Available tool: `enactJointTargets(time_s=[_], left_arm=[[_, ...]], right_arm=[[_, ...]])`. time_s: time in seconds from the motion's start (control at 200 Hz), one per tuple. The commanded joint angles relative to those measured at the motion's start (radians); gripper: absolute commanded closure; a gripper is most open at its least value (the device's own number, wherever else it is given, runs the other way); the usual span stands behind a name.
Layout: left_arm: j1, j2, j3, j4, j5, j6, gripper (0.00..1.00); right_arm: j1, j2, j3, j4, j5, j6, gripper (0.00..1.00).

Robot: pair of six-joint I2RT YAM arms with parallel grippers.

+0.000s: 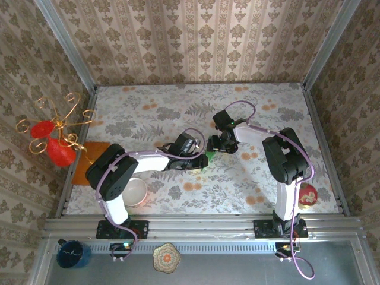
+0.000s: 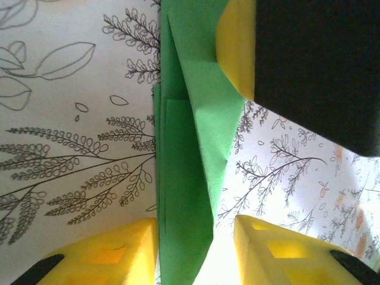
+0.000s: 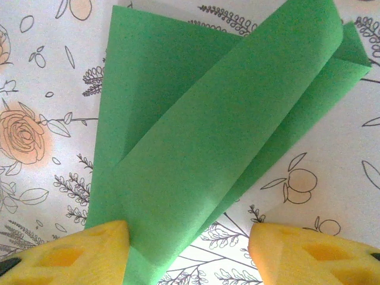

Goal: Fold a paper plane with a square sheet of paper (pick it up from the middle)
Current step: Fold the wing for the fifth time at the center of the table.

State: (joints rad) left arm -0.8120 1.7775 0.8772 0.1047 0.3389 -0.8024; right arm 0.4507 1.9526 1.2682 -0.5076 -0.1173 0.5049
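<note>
Floral cloth covers the table, with patterned wallpaper on three sides. From the overhead camera I see both arms reaching to the middle of the cloth, their tips near each other, with a scrap of green between them.

That green is the paper, part folded. On my right wrist camera it lies on the cloth as a long wedge, one wide flap lifted and curling over the layers beneath. Its narrow near end runs down beside one finger of the right gripper. The other finger stands well clear, with bare cloth between. I read the right gripper as released, holding nothing.

On the left wrist camera the paper runs as a narrow layered strip between the yellow fingers of the left gripper. One finger sits right against the strip's edge and the other is apart from it with a bright gap, so those jaws are parted, not pinching. At the top of that view a yellow pad on a black body overlaps the paper's edge; I cannot tell whether it presses down.

Off to the left lie an orange sheet and a white bowl, well apart from the paper.
</note>
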Motion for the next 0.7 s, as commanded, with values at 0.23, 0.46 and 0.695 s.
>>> enactJointTargets(time_s=[0.23, 0.46, 0.695], left_arm=[[-0.011, 0.045, 0.061, -0.074, -0.024, 0.048, 0.61], [-0.009, 0.065, 0.048, -0.067, -0.034, 0.03, 0.68], [0.0, 0.069, 0.022, -0.039, -0.026, 0.013, 0.76]], right_arm=[[-0.009, 0.107, -0.038, 0.011, 0.071, 0.017, 0.39], [-0.013, 0.111, -0.039, 0.009, 0.067, 0.018, 0.41], [-0.025, 0.105, -0.046, 0.015, 0.049, 0.018, 0.41]])
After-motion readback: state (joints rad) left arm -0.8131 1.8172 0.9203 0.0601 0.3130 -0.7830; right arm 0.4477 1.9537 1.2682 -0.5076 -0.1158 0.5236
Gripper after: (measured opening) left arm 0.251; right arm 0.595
